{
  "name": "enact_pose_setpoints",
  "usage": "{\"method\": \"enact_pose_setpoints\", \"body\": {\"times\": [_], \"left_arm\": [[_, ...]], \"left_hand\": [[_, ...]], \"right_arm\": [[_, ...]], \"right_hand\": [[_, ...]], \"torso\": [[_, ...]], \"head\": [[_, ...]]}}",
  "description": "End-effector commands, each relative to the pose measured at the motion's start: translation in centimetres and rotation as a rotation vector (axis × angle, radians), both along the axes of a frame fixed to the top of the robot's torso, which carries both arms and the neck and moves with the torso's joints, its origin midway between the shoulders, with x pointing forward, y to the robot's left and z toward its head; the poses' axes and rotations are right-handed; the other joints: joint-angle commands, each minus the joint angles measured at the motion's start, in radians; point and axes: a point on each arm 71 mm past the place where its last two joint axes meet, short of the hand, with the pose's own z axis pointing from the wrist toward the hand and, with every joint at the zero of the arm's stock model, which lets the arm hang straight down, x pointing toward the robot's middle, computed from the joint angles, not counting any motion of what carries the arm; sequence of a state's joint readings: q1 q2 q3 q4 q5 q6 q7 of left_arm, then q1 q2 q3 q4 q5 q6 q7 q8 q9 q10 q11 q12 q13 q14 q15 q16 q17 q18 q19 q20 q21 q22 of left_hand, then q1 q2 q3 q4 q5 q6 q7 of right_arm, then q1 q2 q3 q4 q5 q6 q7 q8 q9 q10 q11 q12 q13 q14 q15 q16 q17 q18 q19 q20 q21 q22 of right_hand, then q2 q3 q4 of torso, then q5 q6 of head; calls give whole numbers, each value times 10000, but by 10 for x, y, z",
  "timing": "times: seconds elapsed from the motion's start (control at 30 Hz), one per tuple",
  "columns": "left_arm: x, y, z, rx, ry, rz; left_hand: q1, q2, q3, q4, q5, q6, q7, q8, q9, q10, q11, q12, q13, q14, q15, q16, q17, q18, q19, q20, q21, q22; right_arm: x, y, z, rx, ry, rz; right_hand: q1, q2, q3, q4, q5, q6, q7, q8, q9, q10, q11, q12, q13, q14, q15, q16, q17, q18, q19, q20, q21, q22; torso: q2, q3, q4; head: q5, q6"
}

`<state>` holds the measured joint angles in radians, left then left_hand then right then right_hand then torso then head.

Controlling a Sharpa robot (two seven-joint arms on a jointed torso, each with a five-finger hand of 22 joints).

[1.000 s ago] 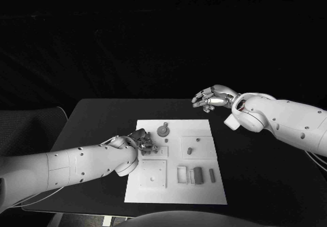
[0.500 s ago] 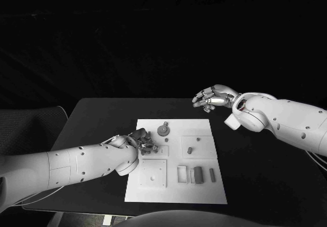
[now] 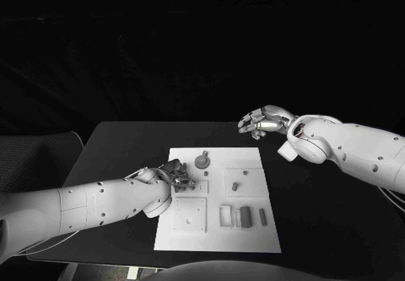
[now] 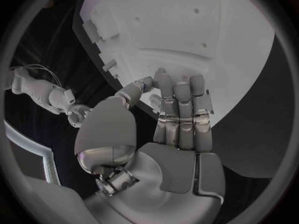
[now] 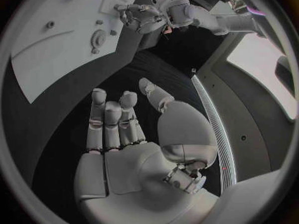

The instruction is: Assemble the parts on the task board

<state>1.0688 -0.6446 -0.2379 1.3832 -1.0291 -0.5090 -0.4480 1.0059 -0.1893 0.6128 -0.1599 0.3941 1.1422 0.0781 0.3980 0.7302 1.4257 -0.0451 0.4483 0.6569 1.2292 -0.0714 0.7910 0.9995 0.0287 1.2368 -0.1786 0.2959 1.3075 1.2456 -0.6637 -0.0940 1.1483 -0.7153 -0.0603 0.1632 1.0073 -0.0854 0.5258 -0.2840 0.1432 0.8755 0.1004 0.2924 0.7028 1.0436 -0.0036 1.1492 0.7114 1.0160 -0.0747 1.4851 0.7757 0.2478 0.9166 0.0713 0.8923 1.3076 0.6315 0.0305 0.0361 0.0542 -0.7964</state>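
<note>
The white task board (image 3: 253,234) lies in the middle of the black table. On it are a round gear-like part (image 3: 202,160), a small peg (image 3: 235,187) and two grey cylinders lying flat and two open white boxes. My left hand (image 3: 175,174) hovers low over the board's left side, fingers pointing down at a small square seat. In the left wrist view the left hand's fingers (image 4: 181,112) lie close together with the thumb bent toward them; whether a part sits between them is unclear. My right hand (image 3: 263,123) is raised beyond the board's far right corner, and its fingers (image 5: 112,119) are apart and hold nothing.
A raised square plate (image 3: 191,214) sits at the board's near left. Bare black table (image 3: 329,199) extends on both sides of the board. The right wrist view takes in the board (image 5: 44,59), the gear (image 5: 97,37) and my left hand (image 5: 140,16).
</note>
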Motion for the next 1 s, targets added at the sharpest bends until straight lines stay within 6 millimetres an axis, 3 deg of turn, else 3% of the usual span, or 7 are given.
{"method": "enact_pose_setpoints", "body": {"times": [0.03, 0.17, 0.3, 0.53, 0.73, 1.0], "left_arm": [[-1, -2, -1, 89, 124, -7], [0, -2, -1, 114, 18, 110], [1, -2, 0, 153, -170, 232], [1, -2, 1, 150, -224, 345], [1, -3, 1, 238, -247, 319], [2, -4, 1, 315, -309, 346]], "left_hand": [[49, 201, -1, -82, 34, 895, -747, 52, 31, -89, -197, 89, 19, -1, -86, 87, -27, 103, 66, 4, 78, 252], [0, 315, -20, -192, 121, 976, -797, 164, 51, -30, -233, 242, 33, 25, -108, 300, -113, 124, 88, -18, 253, 255], [-80, 349, -12, -270, 609, 1051, -859, 336, 76, 21, -283, 449, 53, 59, -149, 588, -233, 147, 125, -54, 504, 256], [-205, 443, 10, -446, 1173, 1086, -919, 581, 90, 48, -344, 725, 58, 73, -206, 950, -446, 166, 125, -105, 832, 251], [-297, 491, 38, -569, 1417, 1103, -953, 722, 88, 76, -379, 878, 49, 100, -240, 1146, -589, 175, 144, -138, 1022, 252], [-353, 501, 67, -636, 1493, 1111, -976, 824, 80, 88, -403, 980, 32, 120, -266, 1279, -710, 183, 151, -161, 1150, 249]], "right_arm": [[-1, 2, -1, -37, 38, 165], [-1, 2, -1, -42, 36, 153], [-1, 2, -1, -47, 40, 146], [-1, 2, -1, -58, 62, 146], [-1, 2, -1, -58, 76, 163], [-2, 2, -1, -57, 81, 168]], "right_hand": [[4, 110, -34, -4, -10, 460, 361, -38, -15, -1644, 333, -56, -10, -38, 9, -59, -9, 140, 43, 20, -58, 52], [1, 113, -34, -3, -10, 461, 361, -41, -17, -1644, 334, -56, -12, -39, 9, -60, -10, 140, 43, 20, -59, 52], [-9, 117, -36, 1, -11, 460, 363, -45, -20, -1644, 334, -56, -15, -40, 10, -60, -11, 140, 42, 22, -61, 52], [-21, 121, -39, 4, -11, 459, 364, -50, -24, -1644, 335, -56, -19, -40, 11, -61, -13, 140, 42, 23, -63, 53], [-35, 122, -42, 9, -11, 458, 365, -56, -28, -1643, 337, -56, -23, -41, 12, -62, -14, 140, 42, 25, -64, 53], [-45, 123, -44, 11, -11, 458, 366, -61, -32, -1643, 337, -56, -26, -41, 13, -62, -15, 140, 42, 26, -66, 54]], "torso": [[2, 0, 3], [5, -1, 3], [5, 0, 0], [9, 2, 1], [9, -1, 1], [13, -4, 6]], "head": [[4, 5], [9, 7], [20, -2], [20, 10], [38, 22], [7, 39]]}}
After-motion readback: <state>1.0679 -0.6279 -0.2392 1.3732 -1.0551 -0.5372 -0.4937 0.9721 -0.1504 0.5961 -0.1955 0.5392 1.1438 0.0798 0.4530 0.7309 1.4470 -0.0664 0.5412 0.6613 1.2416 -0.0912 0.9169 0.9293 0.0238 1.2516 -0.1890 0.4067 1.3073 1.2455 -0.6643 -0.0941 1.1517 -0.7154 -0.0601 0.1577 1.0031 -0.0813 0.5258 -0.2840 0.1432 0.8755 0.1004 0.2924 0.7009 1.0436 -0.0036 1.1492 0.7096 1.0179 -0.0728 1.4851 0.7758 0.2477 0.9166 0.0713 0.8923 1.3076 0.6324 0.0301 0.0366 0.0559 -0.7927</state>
